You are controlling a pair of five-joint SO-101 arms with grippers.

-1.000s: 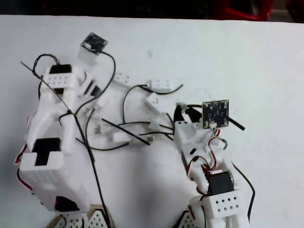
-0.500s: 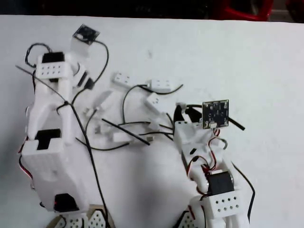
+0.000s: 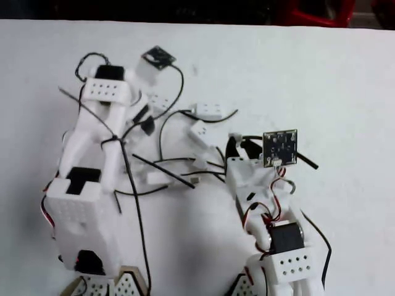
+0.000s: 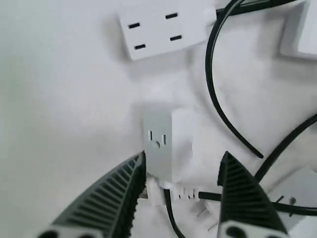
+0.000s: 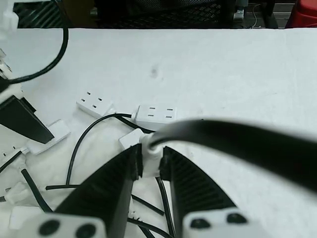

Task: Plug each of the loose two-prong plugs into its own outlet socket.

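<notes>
In the left wrist view my left gripper (image 4: 183, 161) is open, its fingers either side of a small white outlet block (image 4: 157, 144) lying on the table. A wider white outlet (image 4: 161, 27) with two pairs of slots lies just beyond. In the high view this gripper (image 3: 143, 120) hangs next to that wide outlet (image 3: 160, 102). My right gripper (image 5: 150, 152) is shut on a white two-prong plug (image 5: 150, 157) with a thick black cord (image 5: 237, 141). It holds the plug above the table, short of another outlet (image 5: 156, 113). From above, the right gripper (image 3: 237, 145) sits right of the cord tangle.
Several black cords (image 3: 163, 163) and loose white plugs (image 3: 200, 132) lie tangled between the arms. An outlet block (image 3: 210, 111) sits behind them. The white table (image 3: 308, 74) stretches open to the back right. A dark edge (image 3: 185, 11) bounds the far side.
The left arm has swung right from the table's left side to hang over the outlets. The right arm has kept still with its plug.
</notes>
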